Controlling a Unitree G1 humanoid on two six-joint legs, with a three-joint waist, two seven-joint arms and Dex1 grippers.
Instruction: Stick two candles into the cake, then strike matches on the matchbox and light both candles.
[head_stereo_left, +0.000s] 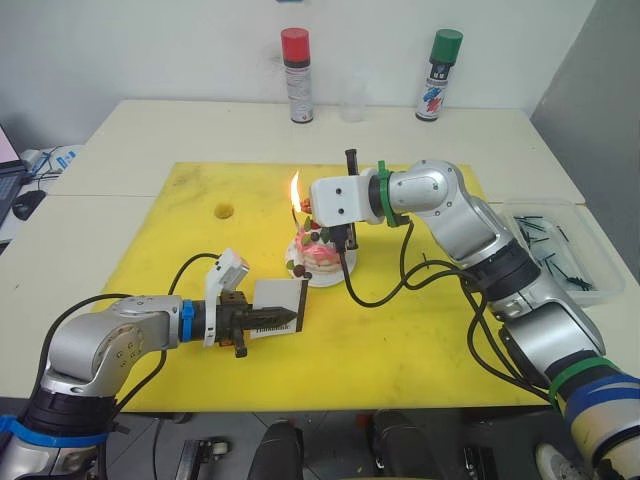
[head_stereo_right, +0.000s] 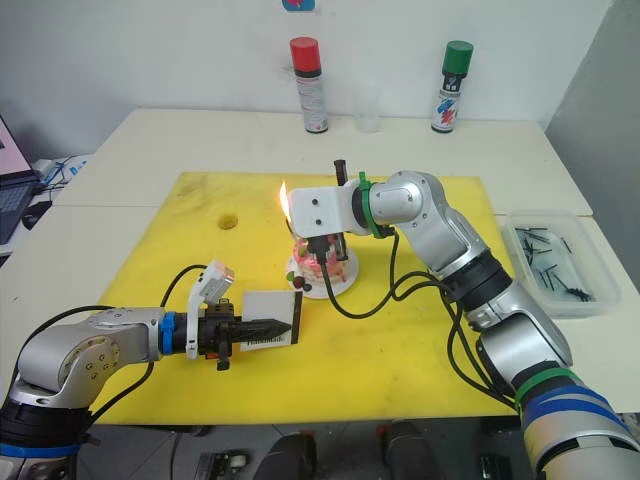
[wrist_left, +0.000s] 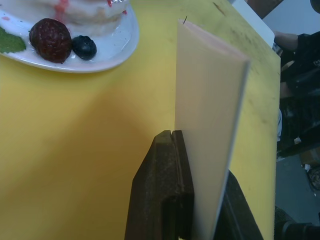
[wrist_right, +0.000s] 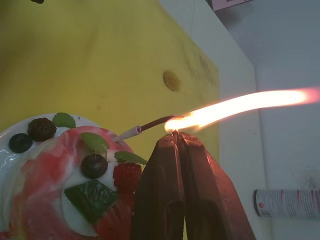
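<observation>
Left gripper (head_stereo_right: 268, 327) jaws grasp the matchbox (head_stereo_right: 270, 319) upright as striking surface, while right gripper (wrist_right: 176, 137), jaws clenched on a burning match (wrist_right: 172, 131), feeds flame to a candle (wrist_right: 145, 128) in the cake (head_stereo_left: 318, 252).

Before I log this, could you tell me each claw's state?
Left claw: shut on the matchbox.
Right claw: shut on a burning match.

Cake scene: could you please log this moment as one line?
left claw: shut on matchbox | right claw: shut on burning match, flame at cake | mat: yellow
</observation>
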